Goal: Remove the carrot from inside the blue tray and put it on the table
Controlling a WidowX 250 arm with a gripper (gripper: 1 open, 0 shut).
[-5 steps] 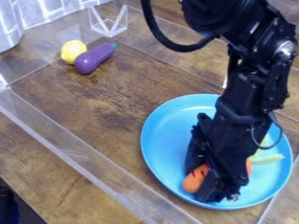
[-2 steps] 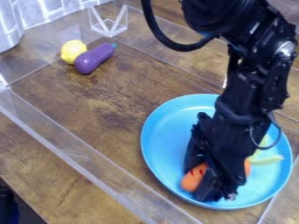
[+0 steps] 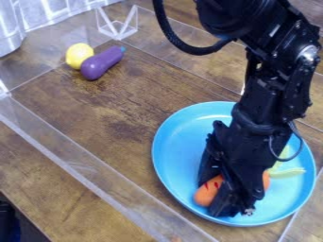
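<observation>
The orange carrot (image 3: pixel 209 194) lies inside the blue tray (image 3: pixel 190 134) at the lower right. Its pale green top (image 3: pixel 293 172) sticks out toward the tray's right rim. My black gripper (image 3: pixel 237 194) points almost straight down into the tray. Its fingers straddle the carrot's middle and look closed against it. Orange shows on both sides of the fingers, and the carrot's middle is hidden behind them. The carrot rests on the tray floor. Dark wood-grain table (image 3: pixel 120 113) spreads out to the left of the tray.
A purple eggplant (image 3: pixel 101 62) and a yellow ball (image 3: pixel 78 54) lie together at the back left. A clear plastic wall (image 3: pixel 63 151) runs along the table's near edge. A clear plastic stand (image 3: pixel 120 19) is at the back. My arm (image 3: pixel 271 66) rises above the tray.
</observation>
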